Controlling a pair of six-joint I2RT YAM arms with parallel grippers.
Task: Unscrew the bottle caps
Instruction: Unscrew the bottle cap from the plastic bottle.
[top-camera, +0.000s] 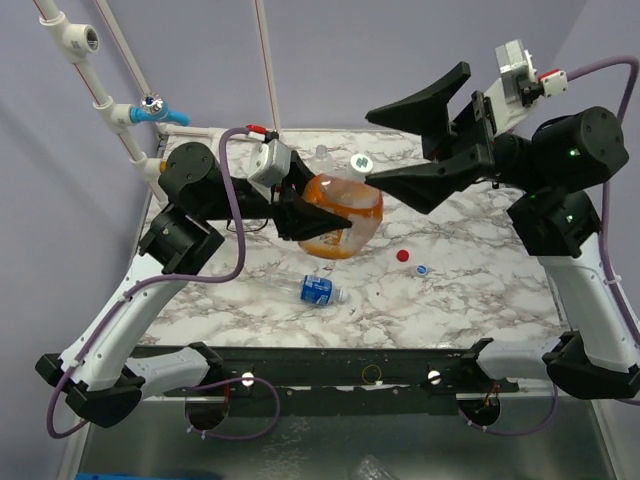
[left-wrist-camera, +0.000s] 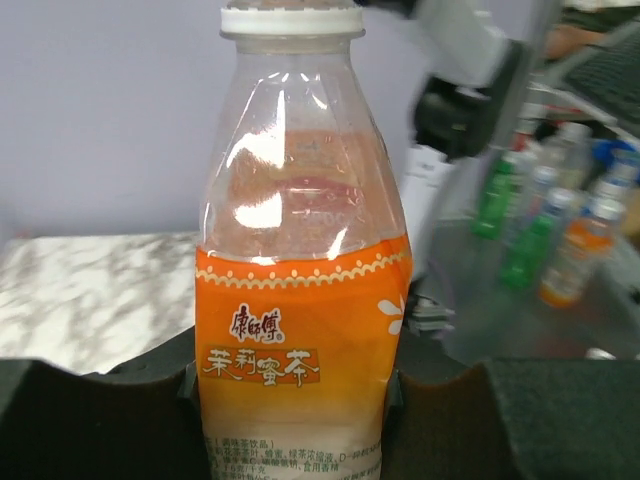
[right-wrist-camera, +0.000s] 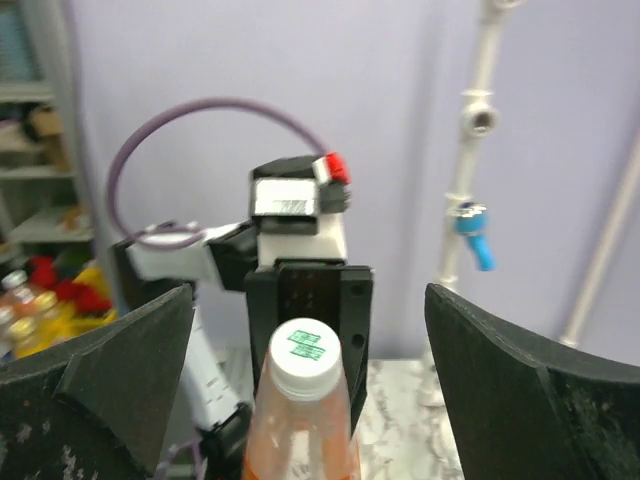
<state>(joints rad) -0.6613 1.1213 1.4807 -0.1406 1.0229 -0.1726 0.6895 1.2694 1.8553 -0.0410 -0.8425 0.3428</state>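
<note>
The white cap (top-camera: 359, 162) sat on the neck of the orange tea bottle (top-camera: 340, 210), just ahead of my right claw (top-camera: 372, 148), which gaped wide and held nothing, lined up, I judged, for another twist. My left claw (top-camera: 312, 222) clamped the bottle's lower body, tilting it above the bench (top-camera: 480, 290) toward my right. A red cap (top-camera: 403, 256) and a blue-and-white cap (top-camera: 421, 270) lay loose below.

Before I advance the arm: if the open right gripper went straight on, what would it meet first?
Probably the white round plastic screw cap on the orange-labelled clear plastic bottle, though depth is unclear.
</note>
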